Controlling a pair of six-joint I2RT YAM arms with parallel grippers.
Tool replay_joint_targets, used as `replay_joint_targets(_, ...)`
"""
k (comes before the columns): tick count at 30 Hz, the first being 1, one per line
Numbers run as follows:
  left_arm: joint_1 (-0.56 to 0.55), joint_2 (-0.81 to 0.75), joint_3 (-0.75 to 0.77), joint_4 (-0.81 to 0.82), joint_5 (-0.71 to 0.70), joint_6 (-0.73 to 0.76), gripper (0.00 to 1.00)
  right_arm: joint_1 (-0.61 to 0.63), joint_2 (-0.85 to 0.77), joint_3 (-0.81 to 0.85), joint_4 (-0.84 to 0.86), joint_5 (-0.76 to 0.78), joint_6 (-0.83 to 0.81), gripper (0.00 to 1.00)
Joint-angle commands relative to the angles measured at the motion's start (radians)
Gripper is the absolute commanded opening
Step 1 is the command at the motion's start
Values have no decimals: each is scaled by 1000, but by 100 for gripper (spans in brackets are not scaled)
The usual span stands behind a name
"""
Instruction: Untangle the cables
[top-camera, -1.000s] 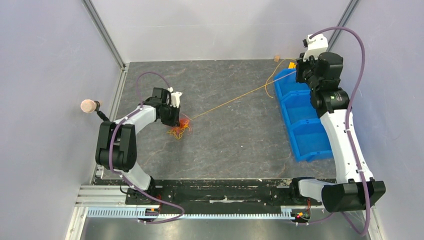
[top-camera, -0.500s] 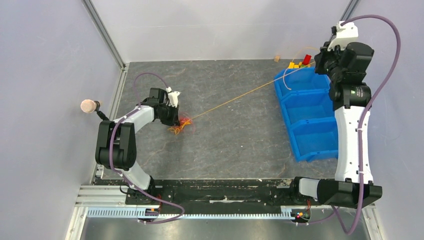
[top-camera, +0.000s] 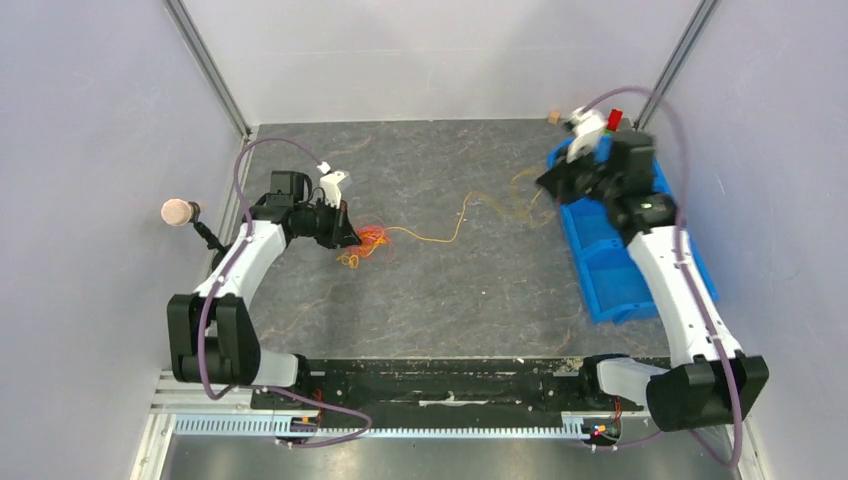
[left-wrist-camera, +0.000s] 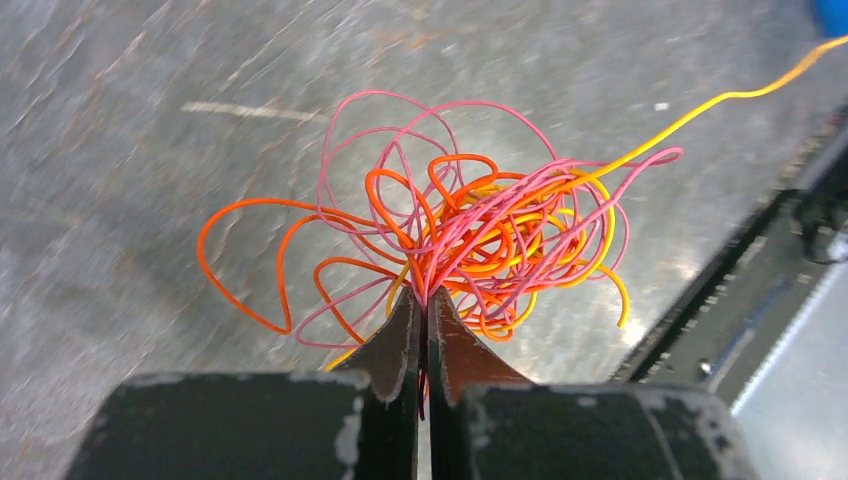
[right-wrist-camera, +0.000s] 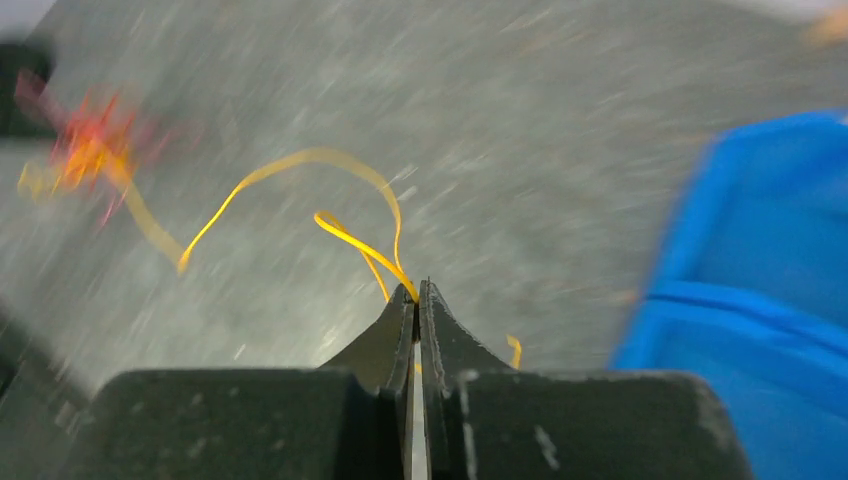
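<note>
The cables (top-camera: 365, 243) hang as a knot of red, pink, orange and yellow loops above the grey table, left of centre. My left gripper (top-camera: 345, 231) is shut on the knot's near strands; in the left wrist view the cables (left-wrist-camera: 470, 220) fan out from the closed tips of the left gripper (left-wrist-camera: 427, 300). One yellow cable (top-camera: 452, 228) runs slack in waves from the knot to my right gripper (top-camera: 546, 184), which is raised beside the blue bins. The right wrist view shows the right gripper (right-wrist-camera: 418, 290) shut on that yellow cable (right-wrist-camera: 300, 160).
A row of blue bins (top-camera: 610, 270) stands along the right side, seen close as the blue bin (right-wrist-camera: 760, 250) in the right wrist view. A small tan block (top-camera: 553, 117) and red and yellow pieces (top-camera: 612, 118) sit at the back right. A pink knob (top-camera: 177, 212) tops a black stand by the left wall.
My right arm swung down and left from above the bins, and the taut yellow cable went slack. My left gripper stayed shut on the knot and rose.
</note>
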Motion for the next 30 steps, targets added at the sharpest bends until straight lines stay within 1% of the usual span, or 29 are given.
replay_joint_targets(1,1,-56,36,-54,254,-26,2,143,41,-123,-30,-154,-58,10)
replay_joint_targets(2,0,-68,34,-54,284,-17,2,173,65,-131,-47,-157,-75,20)
replay_joint_targets(3,1,-81,33,-49,298,-10,2,202,88,-134,-71,-154,-102,35)
replay_joint_targets(5,-1,-118,18,-9,305,-18,2,236,120,-124,-106,-153,-135,61)
replay_joint_targets(6,-2,-152,8,26,289,-40,2,243,131,-118,-110,-166,-135,68)
replay_joint_targets(8,-10,-221,-33,125,234,-99,2,258,132,-110,-89,-199,-107,76)
replay_joint_targets(10,-41,-290,-65,217,121,-155,2,283,117,-117,-29,-238,-48,75)
replay_joint_targets(12,-100,-327,-70,218,24,-151,2,317,107,-133,44,-276,32,69)
replay_joint_targets(14,-156,-369,-93,239,-33,-133,2,342,123,-135,95,-325,90,68)
replay_joint_targets(16,-218,-418,-129,291,-117,-118,2,365,157,-112,109,-367,110,68)
replay_joint_targets(18,-281,-448,-138,307,-193,-78,2,395,190,-79,110,-388,110,67)
replay_joint_targets(21,-363,-475,-143,327,-290,-15,2,427,224,-28,103,-458,119,65)
replay_joint_targets(24,-425,-485,-148,332,-349,64,2,452,219,-25,133,-459,131,56)
replay_joint_targets(28,-479,-468,-142,338,-464,115,2,468,175,-77,253,-436,225,37)
replay_joint_targets(30,-490,-459,-140,347,-506,97,2,467,151,-120,319,-414,300,35)
